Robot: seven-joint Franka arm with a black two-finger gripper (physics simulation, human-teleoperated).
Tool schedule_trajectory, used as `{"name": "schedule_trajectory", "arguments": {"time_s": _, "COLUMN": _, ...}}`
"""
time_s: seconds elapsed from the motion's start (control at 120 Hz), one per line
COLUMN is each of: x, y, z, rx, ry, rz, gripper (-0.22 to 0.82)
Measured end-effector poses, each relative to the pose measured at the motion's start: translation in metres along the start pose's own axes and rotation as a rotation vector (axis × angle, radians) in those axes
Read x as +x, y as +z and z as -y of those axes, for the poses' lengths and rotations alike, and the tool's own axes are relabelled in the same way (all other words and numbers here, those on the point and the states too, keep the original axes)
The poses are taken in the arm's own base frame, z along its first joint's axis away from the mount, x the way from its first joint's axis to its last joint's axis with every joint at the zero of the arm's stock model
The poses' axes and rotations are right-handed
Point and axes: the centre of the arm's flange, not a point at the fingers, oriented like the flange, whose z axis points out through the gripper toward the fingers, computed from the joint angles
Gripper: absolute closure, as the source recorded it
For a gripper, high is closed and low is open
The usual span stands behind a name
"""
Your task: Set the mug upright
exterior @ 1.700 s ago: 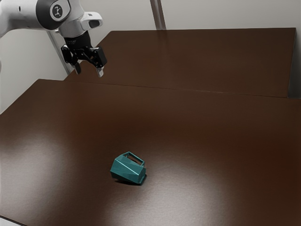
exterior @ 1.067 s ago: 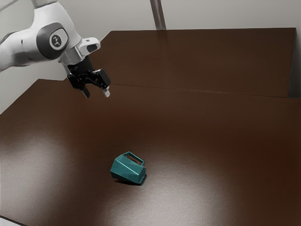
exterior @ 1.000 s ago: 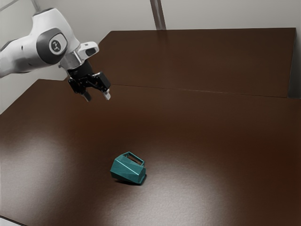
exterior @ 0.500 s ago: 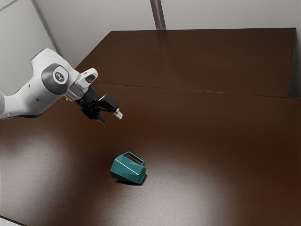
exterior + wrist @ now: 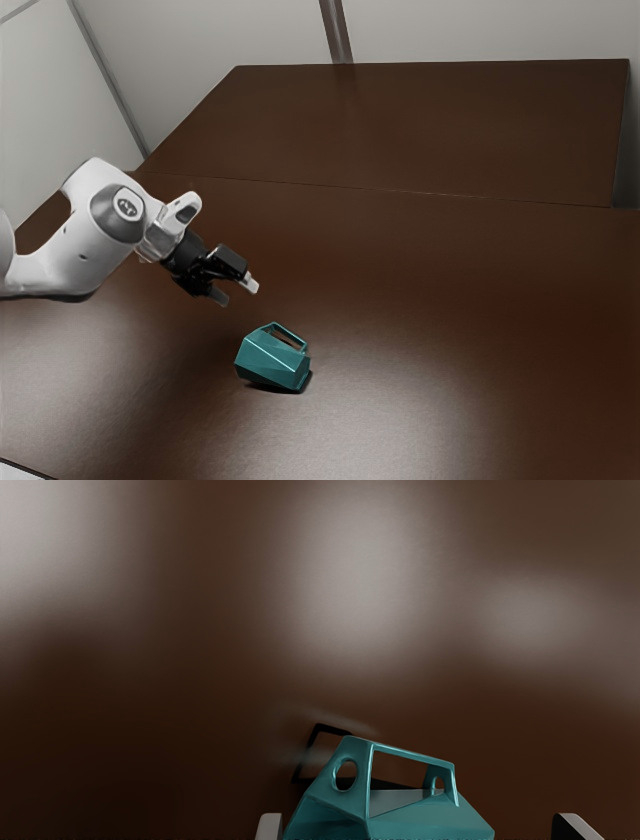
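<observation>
My claw (image 5: 237,293), spread wide and empty, hangs near the mug (image 5: 270,362) lying sideways on the tabletop (image 5: 450,290); a pale wall (image 5: 480,30) stands beyond.

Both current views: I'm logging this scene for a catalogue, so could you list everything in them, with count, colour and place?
Mug: one, teal, lying on its side on the table, handle uppermost.
Table: one, dark brown, under the mug.
Walls: at least two, pale grey, beyond the table.
Upright strip: one, brownish grey, against the far wall.
Arm: one, white and grey, entering from the exterior view's left.
Gripper: one, black, above the table near the mug.
Fingers: two, grey and black, spread apart on the gripper.
</observation>
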Motion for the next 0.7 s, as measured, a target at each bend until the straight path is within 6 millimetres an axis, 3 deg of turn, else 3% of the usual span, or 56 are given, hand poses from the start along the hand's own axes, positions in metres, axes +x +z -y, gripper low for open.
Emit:
{"name": "schedule_trajectory", "arguments": {"time_s": 0.417, "x": -0.029, "y": 0.033, "z": 0.039, "rx": -0.141, "ry": -0.125, "rz": -0.019, "gripper": 0.02}}
{"name": "schedule_trajectory", "arguments": {"time_s": 0.7, "x": -0.034, "y": 0.05, "z": 0.044, "rx": -0.197, "ry": -0.1, "rz": -0.026, "gripper": 0.02}}
